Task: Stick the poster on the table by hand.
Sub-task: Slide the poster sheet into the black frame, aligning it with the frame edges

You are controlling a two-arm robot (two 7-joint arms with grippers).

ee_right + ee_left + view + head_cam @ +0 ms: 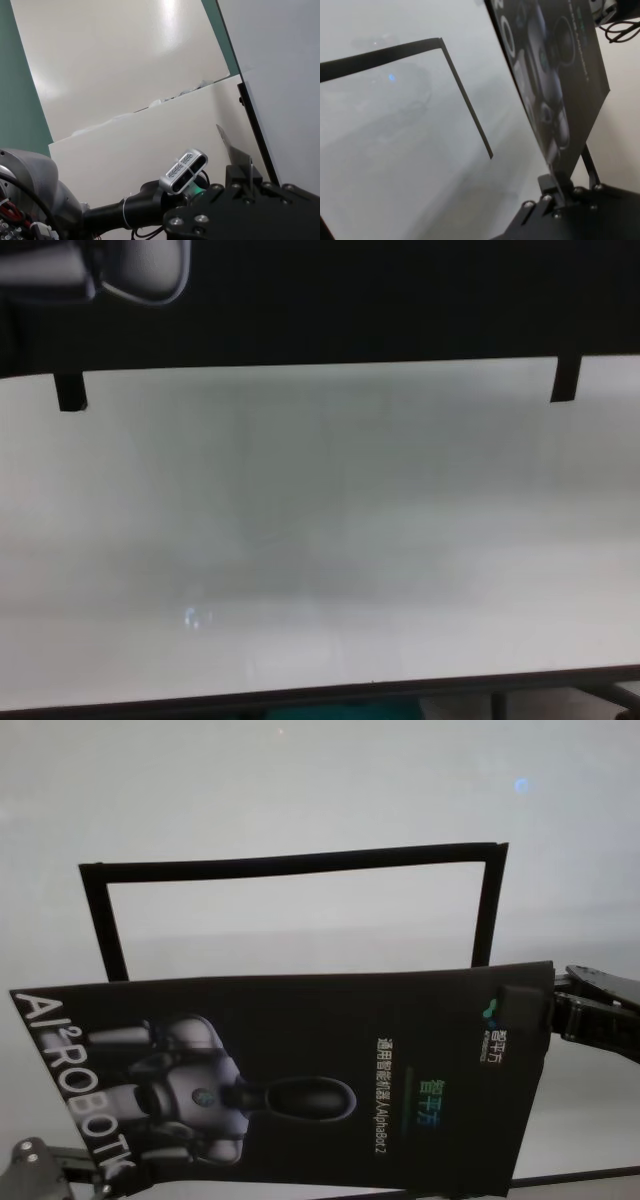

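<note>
The poster (pixel 300 1080) is a black glossy sheet with white lettering and a grey robot picture. It hangs tilted above the white table (pixel 300 780), held at two edges. My left gripper (pixel 112 1175) is shut on its near left corner; the left wrist view shows the fingers (pixel 559 192) pinching the poster's (pixel 555 65) edge. My right gripper (pixel 528 1010) is shut on its far right corner, and its fingers (pixel 243 172) clamp the thin sheet. In the chest view the poster (pixel 320 300) fills the top, above the table (pixel 320 540).
Narrow black tape strips (pixel 290 863) mark three sides of a rectangle on the table, behind and partly under the poster. They also show in the left wrist view (pixel 467 107) and chest view (pixel 70 390). The table's near edge (pixel 320 695) is close below.
</note>
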